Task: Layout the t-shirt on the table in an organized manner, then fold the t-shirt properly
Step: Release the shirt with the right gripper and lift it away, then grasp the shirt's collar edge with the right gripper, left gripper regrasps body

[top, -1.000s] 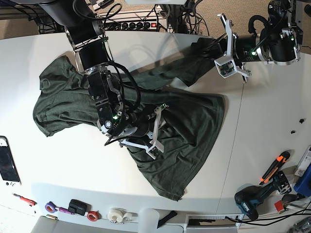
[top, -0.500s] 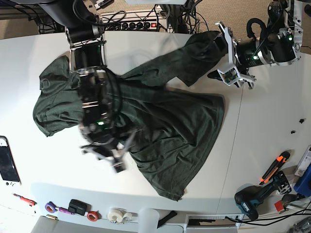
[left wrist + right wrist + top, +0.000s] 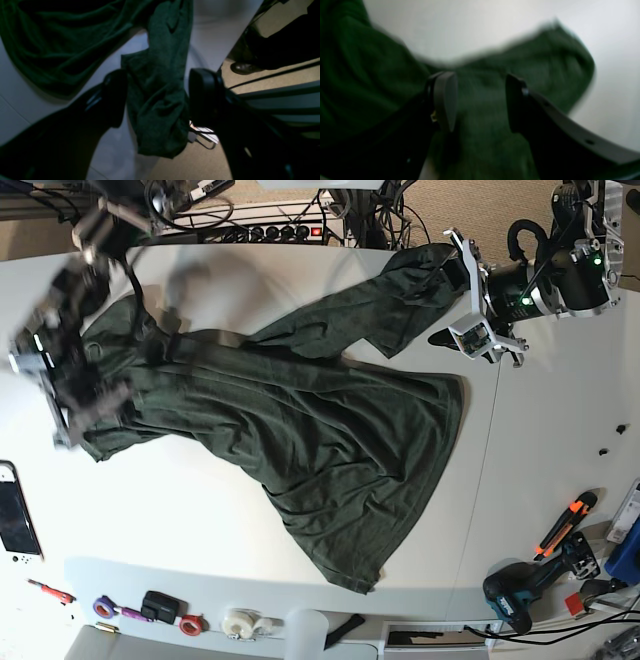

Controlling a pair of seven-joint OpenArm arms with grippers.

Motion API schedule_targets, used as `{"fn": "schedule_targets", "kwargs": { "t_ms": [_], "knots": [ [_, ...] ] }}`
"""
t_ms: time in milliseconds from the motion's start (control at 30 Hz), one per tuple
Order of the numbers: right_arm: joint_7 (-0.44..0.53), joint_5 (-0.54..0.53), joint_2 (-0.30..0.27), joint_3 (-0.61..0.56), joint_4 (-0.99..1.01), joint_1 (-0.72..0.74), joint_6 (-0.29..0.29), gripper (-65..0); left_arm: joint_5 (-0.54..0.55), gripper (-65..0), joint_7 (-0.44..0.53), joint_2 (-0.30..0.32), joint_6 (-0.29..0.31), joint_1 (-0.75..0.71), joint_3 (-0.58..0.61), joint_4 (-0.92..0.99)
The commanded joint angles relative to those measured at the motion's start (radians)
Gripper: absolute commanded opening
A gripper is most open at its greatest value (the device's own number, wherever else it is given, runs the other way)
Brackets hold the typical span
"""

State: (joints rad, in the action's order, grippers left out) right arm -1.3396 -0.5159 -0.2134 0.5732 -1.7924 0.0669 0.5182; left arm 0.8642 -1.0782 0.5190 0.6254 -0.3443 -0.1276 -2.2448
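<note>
- Left wrist view: left pincer (image 3: 156, 100) spread wide, its fingers either side of a hanging fold of the t-shirt (image 3: 160, 95) at the desk (image 3: 215, 30) edge; nothing pinched. The fold drapes past the rim, likely a sleeve to be drawn flat.
- Right wrist view: right pincer (image 3: 480, 100) spread, blurred, poised over green cloth (image 3: 370, 82); contact cannot be told.
- Base view: t-shirt (image 3: 300, 430) lies diagonally across the white desk (image 3: 550, 480), wrinkled, one sleeve reaching the left pincer (image 3: 478, 308) at the far edge; right pincer (image 3: 70, 395) at the opposite sleeve. Spreading unfinished, no fold made.
</note>
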Motion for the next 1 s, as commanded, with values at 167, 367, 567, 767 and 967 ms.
{"fn": "schedule_targets", "kwargs": {
  "t_ms": [167,367,567,767,967],
  "knots": [
    [0.073,-0.299,-0.007,0.279,-0.084,-0.207,0.01,-34.3,0.018,-26.4,0.024,0.01,0.0,0.014,-0.006,-0.014],
    [0.186,-0.274,0.055,0.516,0.018,-0.243,0.008,-34.3,0.018,-26.3,0.024,0.01,0.0,0.014,-0.006,-0.014],
    [0.227,-0.315,0.026,0.537,0.277,-0.206,0.019,-29.1,0.018,-26.4,0.024,0.01,0.0,0.014,-0.006,-0.014],
    [0.21,-0.325,0.019,0.515,0.446,-0.12,0.027,-29.1,0.018,-26.4,0.024,0.01,0.0,0.014,-0.006,-0.014],
    [0.168,-0.327,0.019,0.374,0.476,-0.102,0.064,-35.8,0.018,-26.4,0.024,0.01,0.0,0.015,-0.006,-0.014]
  ]
}}
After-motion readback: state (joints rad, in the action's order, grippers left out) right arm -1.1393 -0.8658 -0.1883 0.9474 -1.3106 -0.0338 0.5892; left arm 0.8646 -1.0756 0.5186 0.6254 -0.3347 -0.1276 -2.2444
